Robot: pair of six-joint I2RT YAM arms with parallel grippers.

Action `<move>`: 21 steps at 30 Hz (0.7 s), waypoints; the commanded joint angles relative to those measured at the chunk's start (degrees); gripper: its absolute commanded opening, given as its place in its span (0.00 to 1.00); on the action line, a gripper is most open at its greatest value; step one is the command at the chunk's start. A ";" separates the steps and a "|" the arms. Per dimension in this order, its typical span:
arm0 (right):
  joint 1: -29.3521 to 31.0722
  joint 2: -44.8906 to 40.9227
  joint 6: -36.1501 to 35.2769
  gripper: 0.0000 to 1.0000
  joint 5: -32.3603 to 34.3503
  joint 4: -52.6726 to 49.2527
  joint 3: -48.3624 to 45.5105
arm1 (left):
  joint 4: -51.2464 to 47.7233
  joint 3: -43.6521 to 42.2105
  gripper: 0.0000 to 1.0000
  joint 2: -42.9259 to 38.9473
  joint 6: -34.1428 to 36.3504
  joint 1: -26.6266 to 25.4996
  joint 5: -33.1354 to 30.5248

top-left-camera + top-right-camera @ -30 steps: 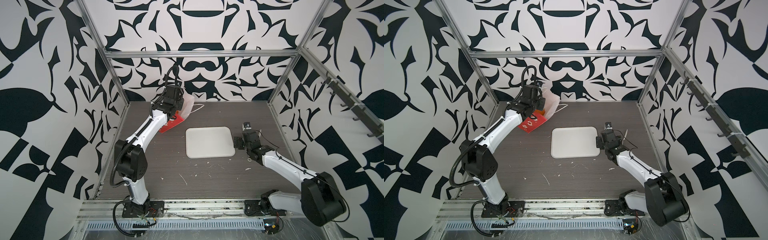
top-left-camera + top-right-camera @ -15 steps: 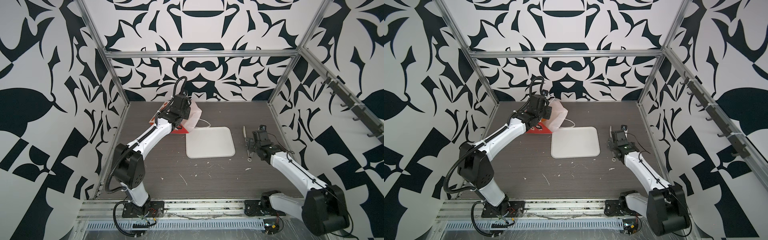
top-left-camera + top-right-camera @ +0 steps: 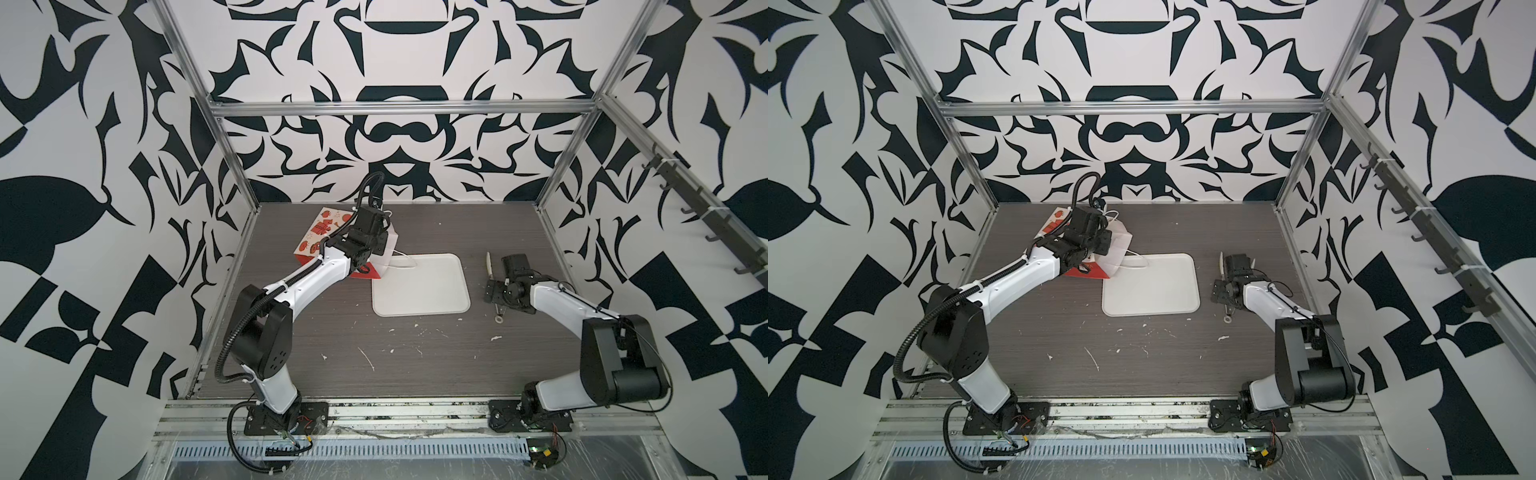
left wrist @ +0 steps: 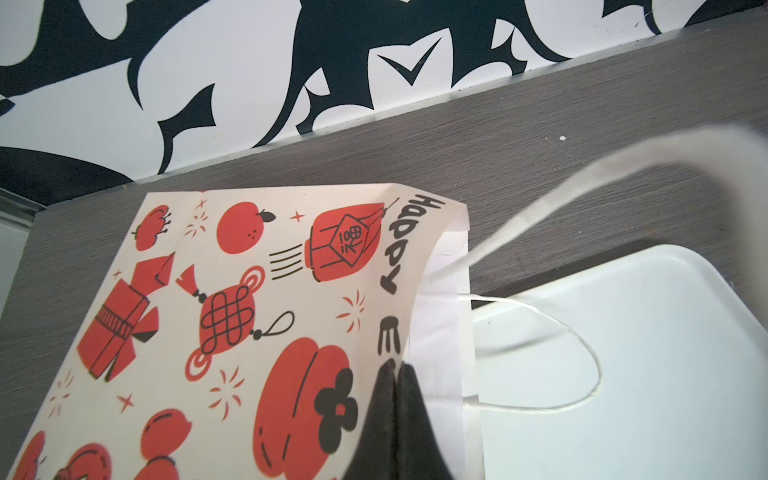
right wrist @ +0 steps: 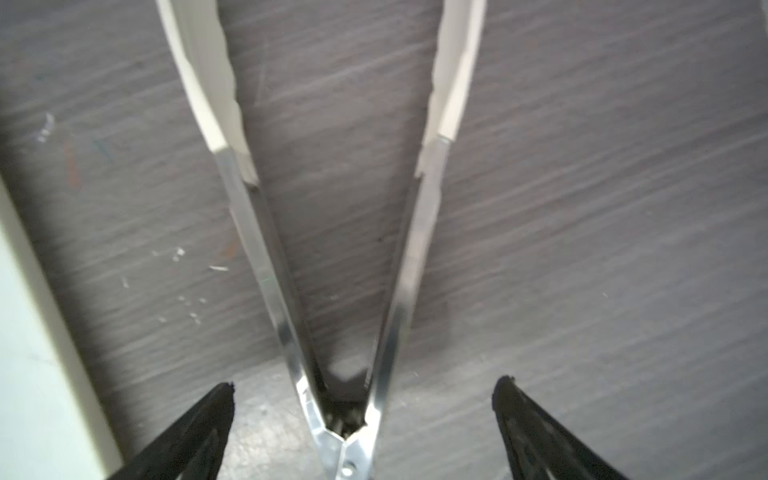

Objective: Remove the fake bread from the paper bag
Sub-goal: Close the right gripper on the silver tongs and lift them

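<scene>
1. Top views, left side. The paper bag (image 3: 322, 232) is at the back left of the tabletop (image 3: 415, 374), tipped over with its printed face up. Its mouth is turned toward the white tray (image 3: 419, 291), so I judge anything coming out should land there. The left fingers (image 3: 380, 248) are at the mouth end, mostly hidden under the wrist. I cannot tell whether the bag rests on the tabletop or hangs.
2. Top views, right side. The tongs (image 3: 490, 266) lie on the tabletop just beside the tray. The right fingers (image 3: 500, 293) hover over their hinge end. No fake bread shows anywhere in both top views.
3. Left wrist. The left fingers (image 4: 395, 415) are clenched on the upper lip of the paper bag (image 4: 232, 311). They pinch the printed panel so the mouth gapes and the white inside shows. One string handle (image 4: 573, 345) loops onto the tray's corner (image 4: 665, 374). No bread is visible in the opening; I judge it sits deeper inside.
4. Right wrist. The right fingers (image 5: 365, 384) are spread wide and released, straddling the hinge end of the tongs (image 5: 270, 249). They appear to touch neither arm. The tongs are splayed, white tips pointing away, with the tray's edge (image 5: 25, 332) alongside. My guess is the tongs are meant as a reach tool for the bag.
</scene>
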 commanded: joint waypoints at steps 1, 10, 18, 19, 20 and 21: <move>-0.88 2.10 0.15 0.99 -1.70 0.75 3.09 | 1.87 -1.22 0.00 -3.30 -1.55 -0.58 1.04; -3.78 9.39 0.22 0.91 -6.03 1.02 5.89 | 2.69 -3.83 0.00 -5.79 -2.13 -1.42 4.03; -4.98 12.86 -0.02 0.70 -8.63 0.70 8.31 | 3.13 -6.31 0.00 -7.09 -1.96 -1.93 4.52; -5.02 12.95 -0.13 0.66 -8.79 0.67 8.31 | 3.13 -6.70 0.00 -7.34 -1.85 -1.95 4.41; -4.95 12.93 -0.10 0.61 -8.79 0.67 8.31 | 3.13 -6.99 0.00 -7.63 -1.80 -1.95 4.28; -4.97 12.93 -0.11 0.56 -8.83 0.60 8.23 | 3.21 -7.28 0.00 -7.90 -1.76 -1.95 4.29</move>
